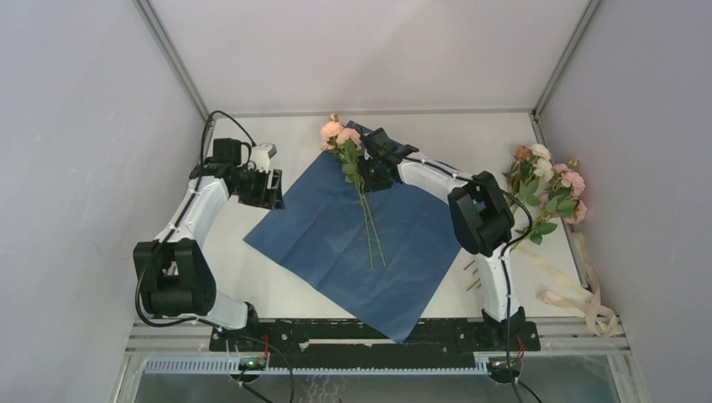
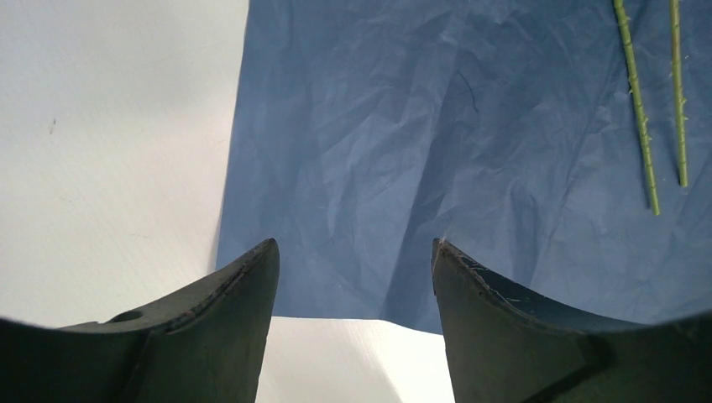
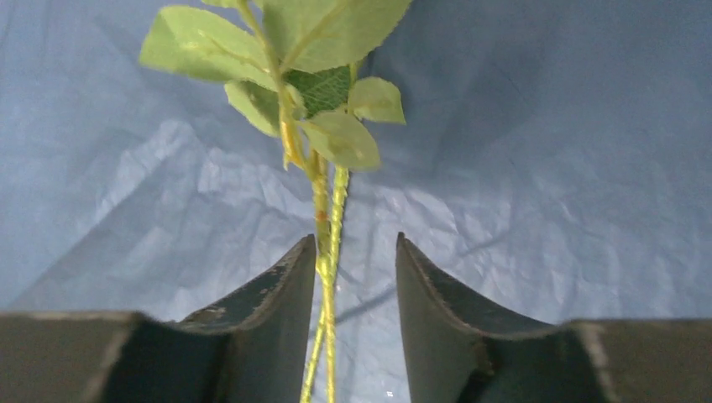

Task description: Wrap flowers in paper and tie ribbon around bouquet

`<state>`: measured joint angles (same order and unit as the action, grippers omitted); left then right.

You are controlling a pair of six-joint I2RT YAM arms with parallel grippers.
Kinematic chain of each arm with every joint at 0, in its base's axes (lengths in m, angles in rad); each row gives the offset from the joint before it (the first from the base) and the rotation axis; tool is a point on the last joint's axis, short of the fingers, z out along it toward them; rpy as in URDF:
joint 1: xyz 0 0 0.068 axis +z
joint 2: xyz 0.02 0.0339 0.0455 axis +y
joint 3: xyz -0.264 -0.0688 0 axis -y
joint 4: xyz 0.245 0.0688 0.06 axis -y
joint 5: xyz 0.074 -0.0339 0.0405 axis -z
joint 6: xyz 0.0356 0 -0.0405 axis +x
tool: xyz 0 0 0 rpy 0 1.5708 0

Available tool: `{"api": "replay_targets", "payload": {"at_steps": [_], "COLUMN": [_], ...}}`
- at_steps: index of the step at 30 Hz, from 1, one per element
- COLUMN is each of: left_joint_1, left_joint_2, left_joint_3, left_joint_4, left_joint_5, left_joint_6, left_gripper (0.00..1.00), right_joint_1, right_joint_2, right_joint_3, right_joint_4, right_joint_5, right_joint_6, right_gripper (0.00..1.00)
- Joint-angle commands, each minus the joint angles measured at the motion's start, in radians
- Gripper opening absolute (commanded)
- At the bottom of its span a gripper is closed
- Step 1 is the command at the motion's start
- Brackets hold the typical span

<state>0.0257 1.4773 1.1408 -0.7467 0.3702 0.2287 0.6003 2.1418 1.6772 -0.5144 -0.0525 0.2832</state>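
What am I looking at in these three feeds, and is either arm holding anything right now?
Two robot arms are bolted at the near edge of a white table. The top view looks down from behind them. The other two views come from a camera on each wrist. A navy sheet of paper lies flat with the flowers on it, blooms at its far corner. Another bunch and the ribbon lie at the table's right edge. The left end effector is open and empty over the paper's left corner. The right end effector is open astride the stems, not clamping them.
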Motion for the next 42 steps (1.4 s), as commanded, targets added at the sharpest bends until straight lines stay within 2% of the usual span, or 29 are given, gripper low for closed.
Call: {"api": "replay_targets", "payload": {"at_steps": [1, 3, 6, 11, 15, 18, 24, 29, 42], "left_joint_1": [0.0, 0.0, 0.0, 0.0, 0.0, 0.0, 0.0, 0.0, 0.0], "left_joint_2": [-0.013, -0.012, -0.015, -0.02, -0.015, -0.01, 0.001, 0.013, 0.025], "left_joint_3": [-0.021, -0.021, -0.021, -0.021, -0.021, -0.021, -0.021, -0.021, -0.019], "left_joint_4": [0.006, 0.006, 0.006, 0.006, 0.005, 0.005, 0.003, 0.004, 0.001], "left_joint_5": [0.013, 0.013, 0.015, 0.015, 0.013, 0.016, 0.021, 0.023, 0.027], "left_joint_6": [0.016, 0.017, 0.018, 0.015, 0.015, 0.017, 0.017, 0.017, 0.014], "left_gripper": [0.72, 0.72, 0.72, 0.72, 0.72, 0.72, 0.72, 0.71, 0.71], "right_joint_1": [-0.04, -0.08, -0.179, -0.476, -0.687, -0.781, -0.831, -0.852, -0.882], "right_joint_2": [-0.157, -0.24, -0.387, -0.582, -0.647, -0.632, -0.558, -0.515, -0.395], "right_joint_3": [0.016, -0.038, -0.208, -0.473, -0.589, -0.62, -0.621, -0.619, -0.62], "right_joint_4": [-0.055, -0.067, -0.066, -0.09, -0.072, -0.044, -0.021, 0.012, 0.075], "right_joint_5": [0.031, 0.079, 0.146, 0.174, 0.191, 0.153, 0.261, 0.243, 0.198], "right_joint_6": [0.009, 0.01, 0.036, 0.073, 0.055, 0.053, 0.036, 0.018, 0.04], "right_gripper": [0.51, 0.52, 0.5, 0.49, 0.49, 0.49, 0.45, 0.28, 0.27]}}
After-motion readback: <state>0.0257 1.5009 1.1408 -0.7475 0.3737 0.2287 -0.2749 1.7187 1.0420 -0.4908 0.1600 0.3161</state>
